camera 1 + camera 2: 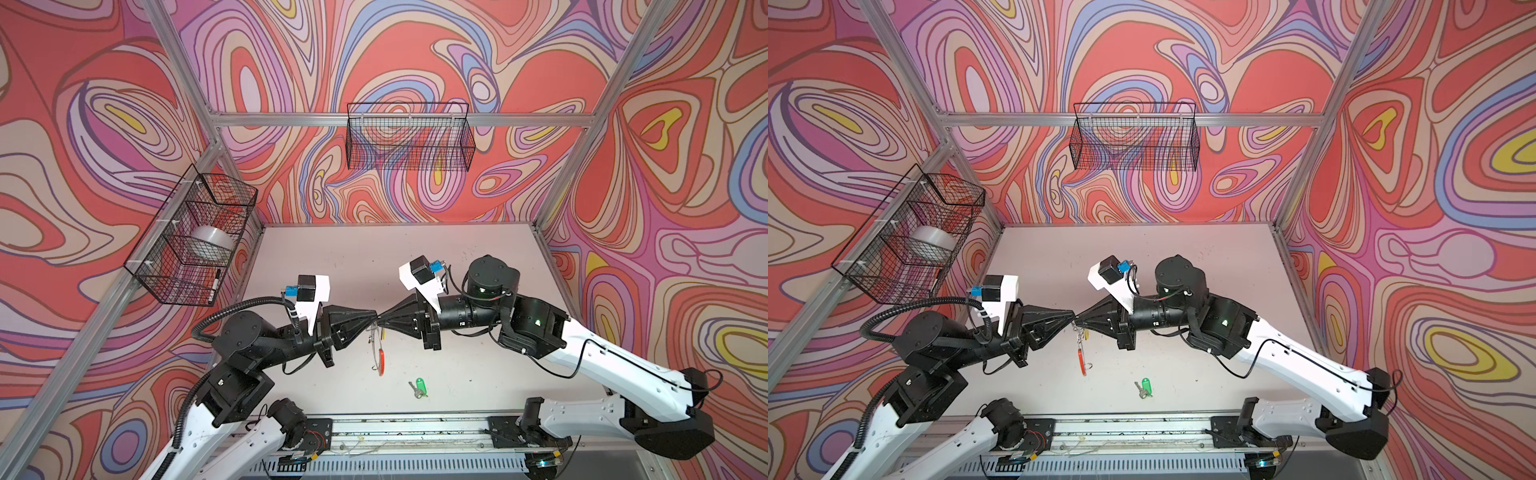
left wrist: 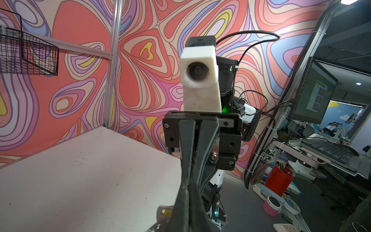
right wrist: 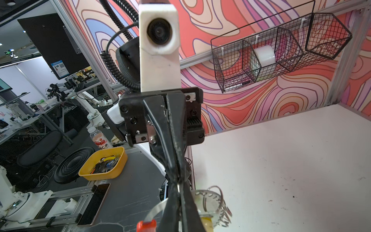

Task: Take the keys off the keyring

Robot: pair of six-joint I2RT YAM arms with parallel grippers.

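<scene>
keyring [image 1: 380,357] hangs edge-on above the table [image 1: 353,257], red segment low. The yellow-tag key [image 3: 205,221] is near its top; the green-tag key [image 1: 417,387] lies loose on the table, apart. Left gripper [image 1: 375,319] pinches the ring top. Right gripper [image 1: 382,321] is pressed shut, tip to tip with it — can't tell what it nips.

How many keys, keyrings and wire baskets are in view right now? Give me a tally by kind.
Keyring: 1, the keyring hanging in the air between the two arms.
Keys: 2, a green-tagged key lying off the ring and a yellow-tagged key up at the ring.
Wire baskets: 2, a back-wall basket and a left-wall basket.
Total: 5
</scene>
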